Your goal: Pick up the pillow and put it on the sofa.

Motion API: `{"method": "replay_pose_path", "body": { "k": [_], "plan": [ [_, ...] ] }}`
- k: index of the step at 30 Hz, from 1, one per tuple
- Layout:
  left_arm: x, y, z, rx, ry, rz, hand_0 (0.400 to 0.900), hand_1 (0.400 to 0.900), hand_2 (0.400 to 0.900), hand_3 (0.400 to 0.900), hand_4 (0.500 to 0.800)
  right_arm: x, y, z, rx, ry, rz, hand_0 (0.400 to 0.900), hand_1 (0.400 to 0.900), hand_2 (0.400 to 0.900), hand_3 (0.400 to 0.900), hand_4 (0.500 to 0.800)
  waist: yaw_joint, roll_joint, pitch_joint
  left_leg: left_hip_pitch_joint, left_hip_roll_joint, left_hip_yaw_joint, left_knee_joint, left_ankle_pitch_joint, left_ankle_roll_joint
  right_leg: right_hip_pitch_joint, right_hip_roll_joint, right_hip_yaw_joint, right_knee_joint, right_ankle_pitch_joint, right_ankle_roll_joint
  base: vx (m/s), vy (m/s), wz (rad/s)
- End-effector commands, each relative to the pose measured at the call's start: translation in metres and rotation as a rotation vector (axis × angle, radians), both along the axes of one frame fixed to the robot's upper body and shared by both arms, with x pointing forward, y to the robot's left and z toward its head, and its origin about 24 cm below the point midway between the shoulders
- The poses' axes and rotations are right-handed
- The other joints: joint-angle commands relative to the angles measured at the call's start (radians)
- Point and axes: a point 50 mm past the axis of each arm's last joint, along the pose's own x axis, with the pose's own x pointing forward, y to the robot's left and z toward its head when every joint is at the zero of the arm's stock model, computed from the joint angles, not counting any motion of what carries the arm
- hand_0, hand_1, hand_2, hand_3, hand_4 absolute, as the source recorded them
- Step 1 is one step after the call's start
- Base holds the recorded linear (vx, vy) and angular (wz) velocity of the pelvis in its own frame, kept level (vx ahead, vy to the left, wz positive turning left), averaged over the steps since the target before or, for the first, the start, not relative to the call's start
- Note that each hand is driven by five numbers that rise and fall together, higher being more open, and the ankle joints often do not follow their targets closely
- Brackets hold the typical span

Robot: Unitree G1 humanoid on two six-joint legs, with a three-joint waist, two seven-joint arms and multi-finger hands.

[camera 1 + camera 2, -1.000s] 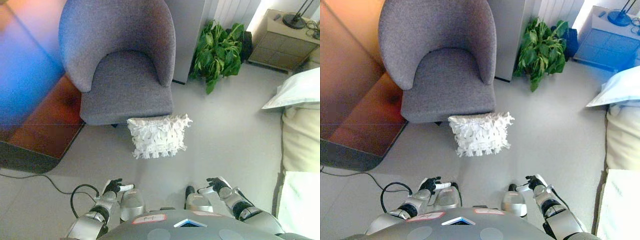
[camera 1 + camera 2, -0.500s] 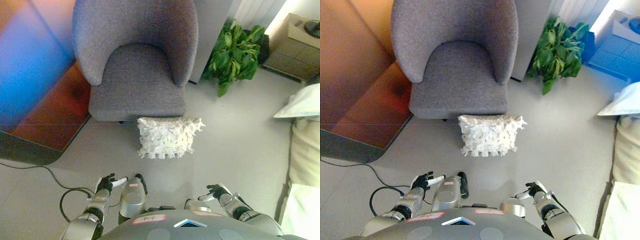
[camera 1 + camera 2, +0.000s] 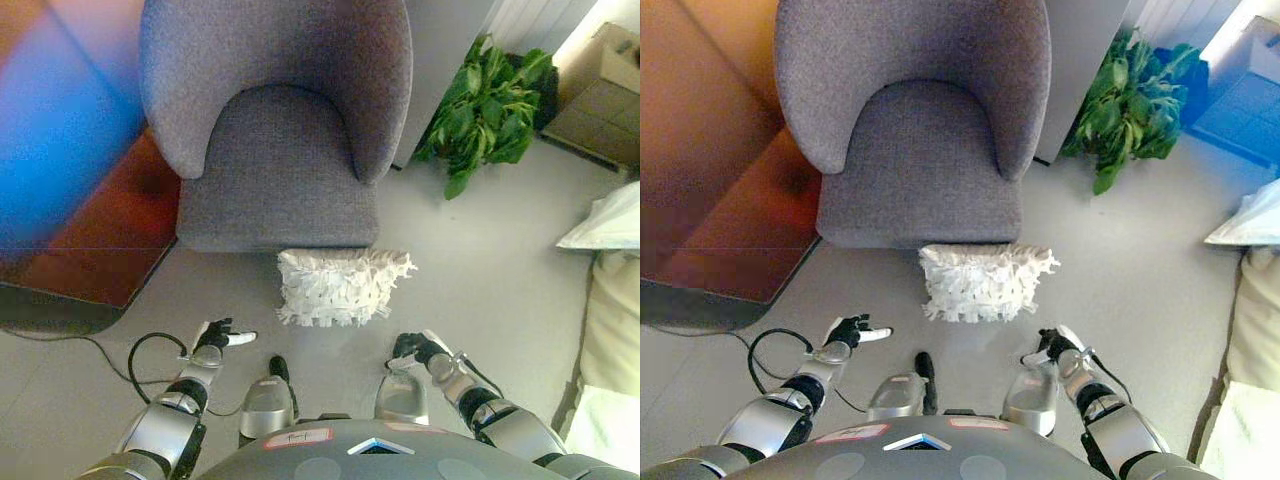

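A white ruffled pillow (image 3: 340, 286) lies on the grey floor, against the front edge of a grey armchair (image 3: 275, 130). My left hand (image 3: 218, 335) hovers low at the lower left of the pillow, fingers relaxed and empty. To the pillow's lower right is my right hand (image 3: 415, 349), fingers loosely bent, holding nothing. Both hands are a short way in front of the pillow and apart from it.
A green potted plant (image 3: 490, 105) stands right of the armchair. A wooden cabinet (image 3: 605, 95) is at the far right top. A cream sofa edge (image 3: 615, 310) with a pale cushion (image 3: 605, 220) runs down the right side. A dark piece of furniture stands left.
The camera has moved closer to the armchair and pillow. Both arms have reached forward, so the hands now sit nearer the pillow.
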Motion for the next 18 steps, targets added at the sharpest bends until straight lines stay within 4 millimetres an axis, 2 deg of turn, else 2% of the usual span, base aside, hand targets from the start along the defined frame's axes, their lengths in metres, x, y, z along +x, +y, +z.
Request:
{"method": "replay_pose_path", "body": {
  "k": [1,4,7,9,11,12,18],
  "plan": [
    [-0.015,0.013,-0.001,0.078,-0.018,0.065,0.9,0.9,0.9,0.9,0.8,0.023,-0.026,0.016,-0.255,-0.093,0.124,0.9,0.9,0.9,0.9,0.8,0.001,-0.015,0.013,-0.043,0.134,-0.035,0.155,-0.062,0.004,0.008,-0.003,0.058,0.128,0.012,0.009,0.32,-0.262,0.31],
    [-0.034,0.009,-0.009,0.043,0.014,0.096,0.9,0.9,0.9,0.9,0.8,0.021,-0.026,0.017,-0.38,-0.152,0.236,0.9,0.9,0.9,0.9,0.8,0.009,-0.003,-0.005,0.052,0.148,-0.028,0.051,-0.019,-0.005,0.056,0.011,0.025,0.149,-0.033,0.012,0.33,-0.167,0.23],
    [-0.036,-0.005,-0.014,0.024,0.035,0.03,0.9,0.9,0.9,0.9,0.8,0.034,-0.027,0.026,-0.467,-0.256,0.324,0.9,0.9,0.9,0.9,0.8,0.015,0.029,-0.02,0.077,0.149,-0.041,-0.037,0.036,-0.022,0.089,0.033,-0.013,0.135,-0.054,0.006,0.24,-0.11,0.32],
    [-0.03,-0.014,-0.014,0.018,0.034,0.035,0.9,0.9,0.9,0.9,0.8,0.053,-0.027,0.038,-0.518,-0.361,0.348,0.9,0.9,0.9,0.9,0.8,0.017,0.052,-0.014,0.058,0.143,-0.06,-0.062,0.059,-0.037,0.074,0.036,-0.028,0.148,-0.067,0.003,0.05,-0.03,0.25],
    [-0.015,-0.015,-0.009,0.007,0.005,0.065,0.9,0.9,0.9,0.9,0.8,0.085,-0.025,0.06,-0.559,-0.489,0.344,0.9,0.9,0.9,0.9,0.8,0.016,0.075,0.017,0.026,0.134,-0.087,-0.076,0.076,-0.045,0.037,0.032,-0.019,0.175,-0.083,0.003,-0.03,-0.008,0.24],
    [-0.013,-0.015,-0.009,0.006,0.002,0.068,0.9,0.9,0.9,0.9,0.8,0.088,-0.025,0.062,-0.561,-0.509,0.343,0.9,0.9,0.9,0.9,0.8,0.016,0.077,0.021,0.02,0.133,-0.09,-0.077,0.077,-0.046,0.031,0.032,-0.018,0.18,-0.085,0.004,-0.05,-0.009,0.2],
    [0.028,-0.012,0.01,-0.028,-0.108,0.152,0.9,0.9,0.9,0.9,0.8,0.148,-0.017,0.113,-0.565,-0.704,0.271,0.9,0.9,0.9,0.9,0.8,0.024,0.117,0.132,-0.138,0.104,-0.162,-0.001,0.078,-0.049,-0.112,-0.001,0.035,0.285,-0.112,0.005,-0.09,0.016,0.2]
  ]
}}
